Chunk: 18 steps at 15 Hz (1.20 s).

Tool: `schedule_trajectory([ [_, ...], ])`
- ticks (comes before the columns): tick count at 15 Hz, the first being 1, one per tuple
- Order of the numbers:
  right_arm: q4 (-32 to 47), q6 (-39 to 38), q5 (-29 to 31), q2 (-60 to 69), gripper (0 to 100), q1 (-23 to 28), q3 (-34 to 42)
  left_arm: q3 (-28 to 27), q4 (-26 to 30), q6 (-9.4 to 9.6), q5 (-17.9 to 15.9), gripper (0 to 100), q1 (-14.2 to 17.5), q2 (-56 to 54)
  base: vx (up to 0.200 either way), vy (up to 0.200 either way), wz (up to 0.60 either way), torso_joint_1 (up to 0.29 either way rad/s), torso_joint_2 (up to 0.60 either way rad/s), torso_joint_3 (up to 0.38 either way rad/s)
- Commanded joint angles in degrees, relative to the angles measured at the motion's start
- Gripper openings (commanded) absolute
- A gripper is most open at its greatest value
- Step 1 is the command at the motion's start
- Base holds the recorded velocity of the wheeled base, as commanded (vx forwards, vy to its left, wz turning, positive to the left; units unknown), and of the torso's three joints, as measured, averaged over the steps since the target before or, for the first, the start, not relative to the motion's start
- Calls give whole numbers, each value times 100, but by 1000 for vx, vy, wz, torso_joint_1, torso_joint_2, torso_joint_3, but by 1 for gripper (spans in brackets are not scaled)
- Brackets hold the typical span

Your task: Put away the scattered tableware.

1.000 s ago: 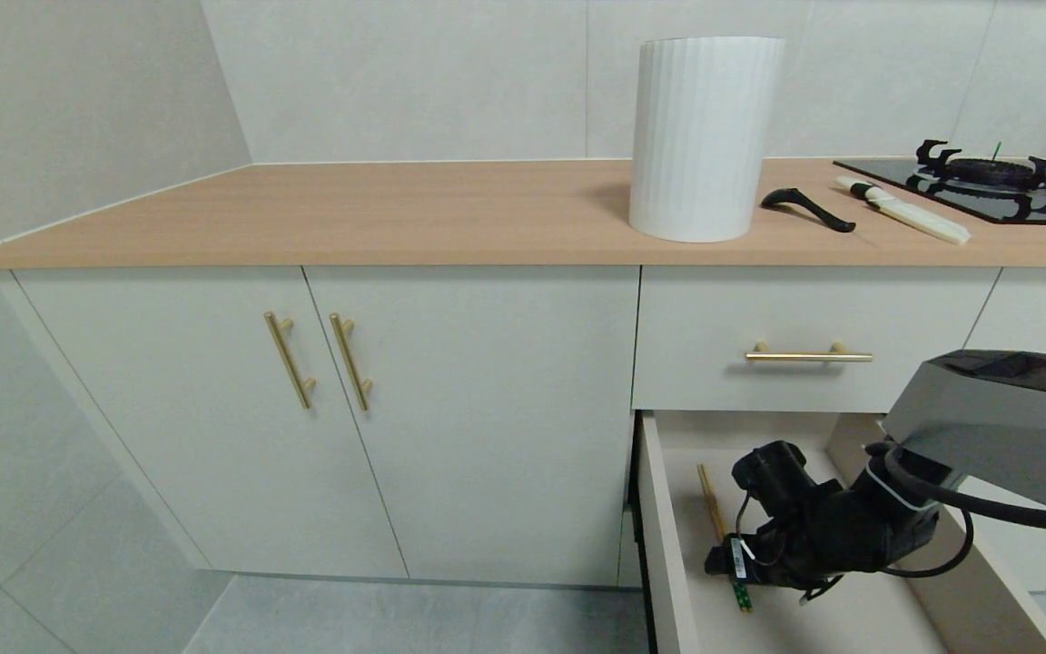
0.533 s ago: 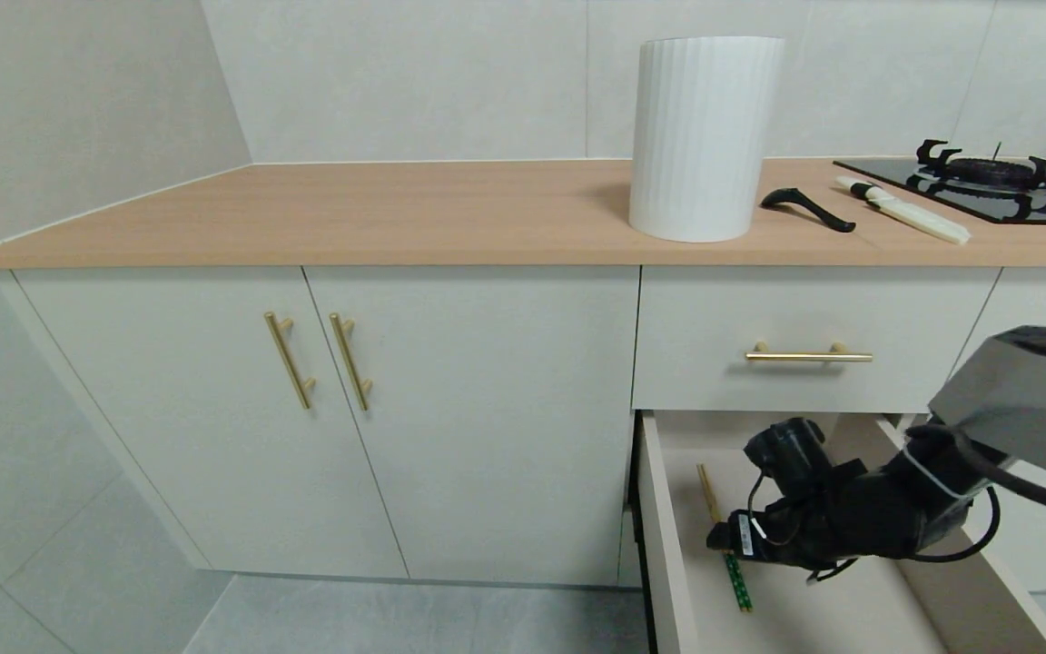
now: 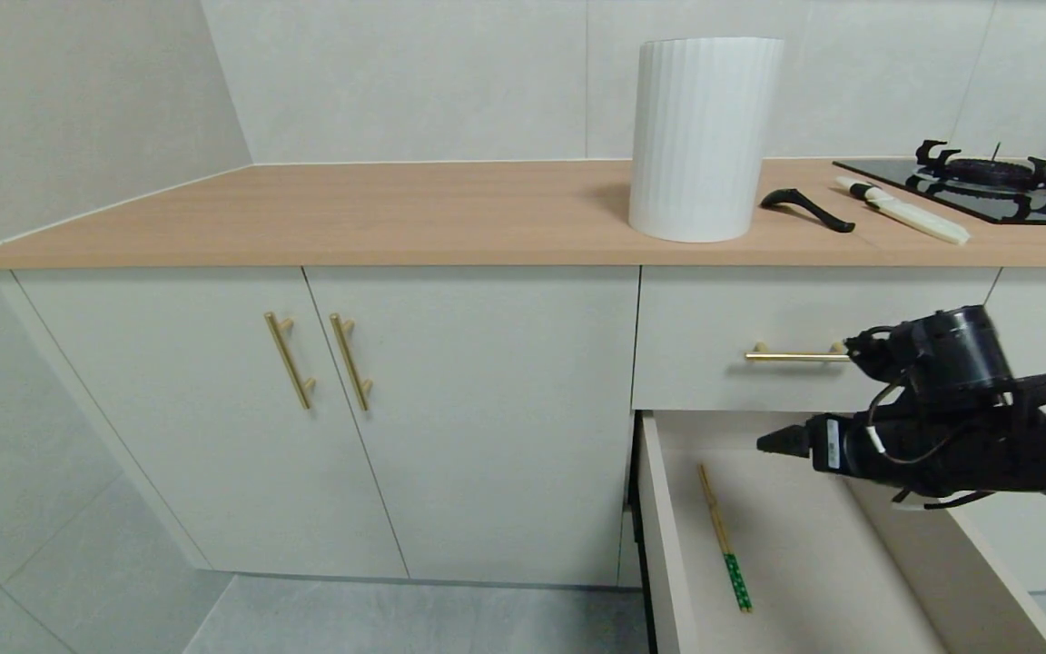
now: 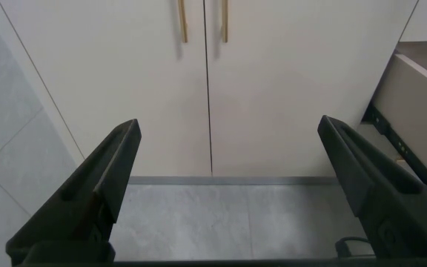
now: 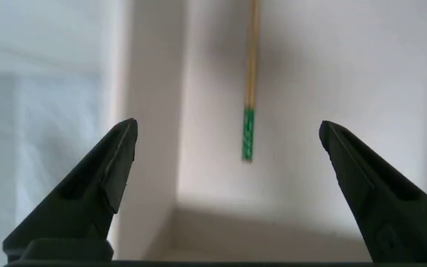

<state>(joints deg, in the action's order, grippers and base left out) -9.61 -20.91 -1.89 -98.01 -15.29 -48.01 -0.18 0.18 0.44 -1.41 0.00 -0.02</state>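
Observation:
A pair of wooden chopsticks [image 3: 723, 540] with green ends lies on the floor of the open lower drawer [image 3: 664, 536], near its left wall. My right gripper [image 3: 782, 441] hovers above the drawer, open and holding nothing; its wrist view looks down between the spread fingers at the chopsticks [image 5: 251, 81]. On the counter lie a black-handled utensil [image 3: 806, 208] and a white knife [image 3: 906, 212]. My left gripper [image 4: 228, 130] is open and empty, low in front of the cabinet doors [image 4: 206, 81].
A tall white ribbed container [image 3: 701, 136] stands on the wooden countertop [image 3: 350, 213]. A gas hob [image 3: 986, 182] sits at the far right. The upper drawer [image 3: 809, 356] with a gold handle is closed. Double doors with gold handles [image 3: 319, 359] are to the left.
My right gripper has risen out of the drawer. The chopsticks stay where they lay on the drawer floor.

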Motion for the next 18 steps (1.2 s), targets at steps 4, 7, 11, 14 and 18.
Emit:
schedule_trajectory([
  [4, -33, 271, -22, 1223, 100, 421, 2, 1, -1, 0, 1, 100, 0, 2, 0, 0, 0, 0, 0, 0],
  [7, -33, 280, -13, 1452, 100, 421, 2, 1, -1, 0, 1, 100, 0, 2, 0, 0, 0, 0, 0, 0],
  [11, -41, 553, -13, 1548, 100, 421, 107, 1, -1, 0, 1, 100, 0, 2, 0, 0, 0, 24, -118, -95],
  [14, -41, 553, -13, 1548, 100, 421, 125, 1, -1, 0, 1, 100, 0, 2, 0, 0, 0, 97, -255, -310],
  [18, -41, 561, -13, 1557, 100, 421, 142, 1, -1, 0, 1, 100, 0, 2, 0, 0, 0, 138, -540, -311],
])
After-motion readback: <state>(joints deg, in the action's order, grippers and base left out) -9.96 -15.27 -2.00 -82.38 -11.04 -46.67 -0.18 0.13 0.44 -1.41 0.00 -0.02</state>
